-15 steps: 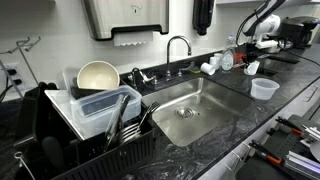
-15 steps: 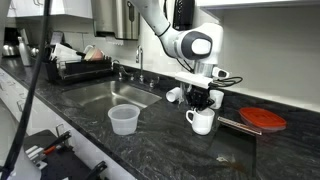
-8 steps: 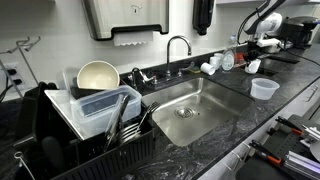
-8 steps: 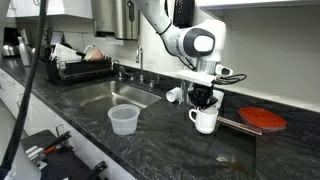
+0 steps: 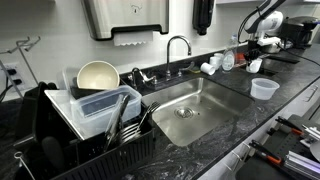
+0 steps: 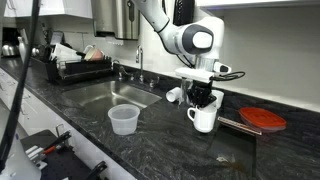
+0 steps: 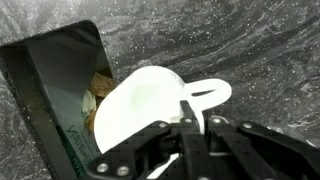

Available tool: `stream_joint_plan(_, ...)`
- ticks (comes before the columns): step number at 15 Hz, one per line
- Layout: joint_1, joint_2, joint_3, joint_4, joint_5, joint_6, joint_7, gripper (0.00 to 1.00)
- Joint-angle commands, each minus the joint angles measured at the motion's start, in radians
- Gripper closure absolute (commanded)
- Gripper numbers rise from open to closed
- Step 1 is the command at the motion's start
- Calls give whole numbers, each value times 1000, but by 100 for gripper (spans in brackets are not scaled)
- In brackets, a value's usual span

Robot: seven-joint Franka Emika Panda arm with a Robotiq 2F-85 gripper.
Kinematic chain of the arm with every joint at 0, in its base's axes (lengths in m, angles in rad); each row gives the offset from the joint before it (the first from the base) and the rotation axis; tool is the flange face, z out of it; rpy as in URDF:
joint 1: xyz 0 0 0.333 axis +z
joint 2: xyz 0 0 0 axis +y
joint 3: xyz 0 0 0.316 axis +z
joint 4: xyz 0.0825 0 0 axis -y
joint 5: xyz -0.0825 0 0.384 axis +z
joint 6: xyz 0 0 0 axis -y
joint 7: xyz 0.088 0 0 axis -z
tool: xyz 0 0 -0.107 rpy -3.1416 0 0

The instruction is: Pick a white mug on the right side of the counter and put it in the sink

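My gripper [image 6: 203, 99] is shut on the rim of the white mug [image 6: 203, 119], next to its handle, and holds it just above the black counter [image 6: 170, 140]. In the wrist view the mug [image 7: 145, 100] lies tilted between my fingers [image 7: 195, 122], handle to the right. In an exterior view the mug [image 5: 254, 66] hangs under the gripper [image 5: 258, 52] at the far right of the counter. The steel sink [image 5: 205, 118] with its curved faucet [image 5: 178, 45] lies apart from the mug; it also shows in the other exterior view [image 6: 95, 97].
A clear plastic tub [image 6: 123, 119] stands on the counter between mug and sink. Other white cups [image 5: 214, 65] cluster by the faucet. A red round lid [image 6: 264, 120] lies beside the mug. A black dish rack [image 5: 90, 120] stands beyond the sink. A black tray [image 7: 50, 90] shows under the mug.
The gripper and the mug have shifted only slightly, a touch higher off the counter. Nothing else has moved.
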Motion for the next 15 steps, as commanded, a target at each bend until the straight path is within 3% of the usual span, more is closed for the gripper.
stream_joint_plan(1,23,-81,-11,-64,-49,-10,62,98)
stream_joint_plan(15,151,-327,22,-318,-143,39,332,98)
